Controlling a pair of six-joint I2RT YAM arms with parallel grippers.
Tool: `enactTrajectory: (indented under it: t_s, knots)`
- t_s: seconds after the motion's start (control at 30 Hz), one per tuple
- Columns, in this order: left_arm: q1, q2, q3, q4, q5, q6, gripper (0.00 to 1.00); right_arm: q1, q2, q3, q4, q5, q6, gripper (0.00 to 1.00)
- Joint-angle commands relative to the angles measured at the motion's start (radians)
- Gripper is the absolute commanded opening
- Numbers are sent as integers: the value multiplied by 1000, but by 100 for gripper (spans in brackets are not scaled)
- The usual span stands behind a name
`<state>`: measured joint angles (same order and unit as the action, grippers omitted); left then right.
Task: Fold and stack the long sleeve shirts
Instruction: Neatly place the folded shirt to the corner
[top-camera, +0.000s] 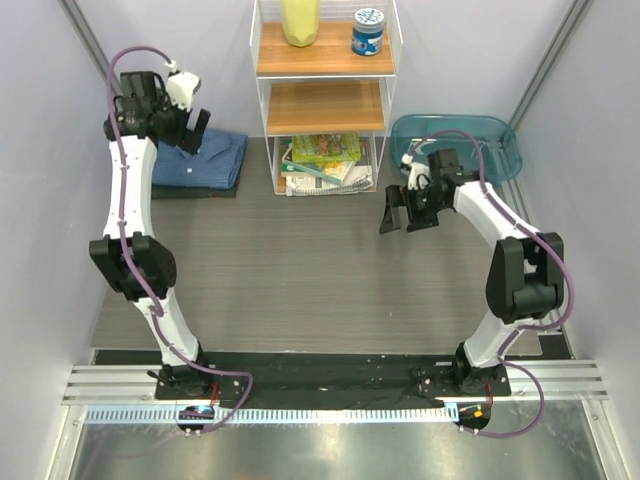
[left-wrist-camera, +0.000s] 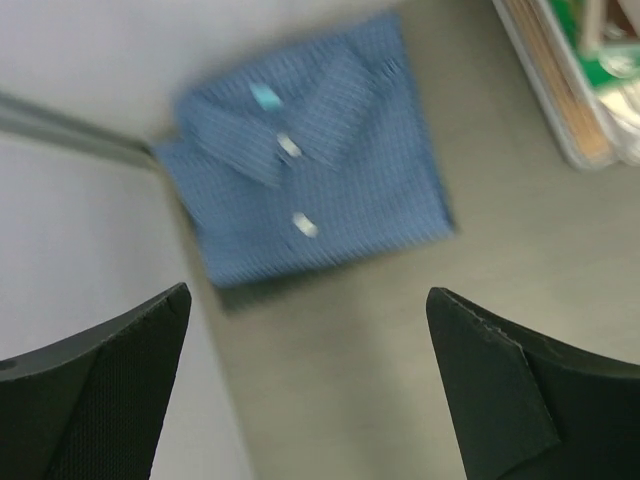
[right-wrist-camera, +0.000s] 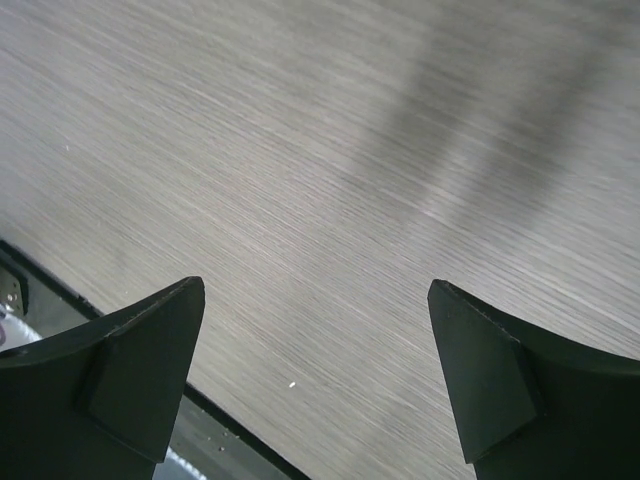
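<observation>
A folded blue checked long sleeve shirt (top-camera: 210, 160) lies at the far left of the table, collar and buttons facing up (left-wrist-camera: 310, 190). A dark grey cloth edge (top-camera: 195, 192) shows under its near side, as of a second shirt beneath it. My left gripper (top-camera: 193, 131) hangs open above the shirt's left end, apart from it, and its fingers frame bare table just short of the shirt (left-wrist-camera: 310, 330). My right gripper (top-camera: 404, 214) is open over bare table at the right, nothing between its fingers (right-wrist-camera: 315, 310).
A white wire shelf unit (top-camera: 325, 100) stands at the back centre, with books and papers (top-camera: 325, 165) (left-wrist-camera: 590, 80) on its bottom level. A teal plastic tub (top-camera: 470, 140) sits at the back right. Grey walls close in both sides. The table's near edge (right-wrist-camera: 60, 300) shows below the right gripper.
</observation>
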<state>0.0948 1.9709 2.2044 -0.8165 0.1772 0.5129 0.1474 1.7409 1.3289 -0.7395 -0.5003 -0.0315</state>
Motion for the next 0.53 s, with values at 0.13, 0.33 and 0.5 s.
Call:
enactTrajectory:
  t_s: [0.13,0.33,0.5]
  knots:
    - [14,-340,-489,-293,102,-309,100,-20,-202,-52,-20,71,-59,100]
    - [13,-590,-961,-141,99,-369,100,-20,-296,-276,34,74,-56,100]
    - [-39,-661,-1037,-107,27,-360,100,-19,-380,-341,55,85,-77,100]
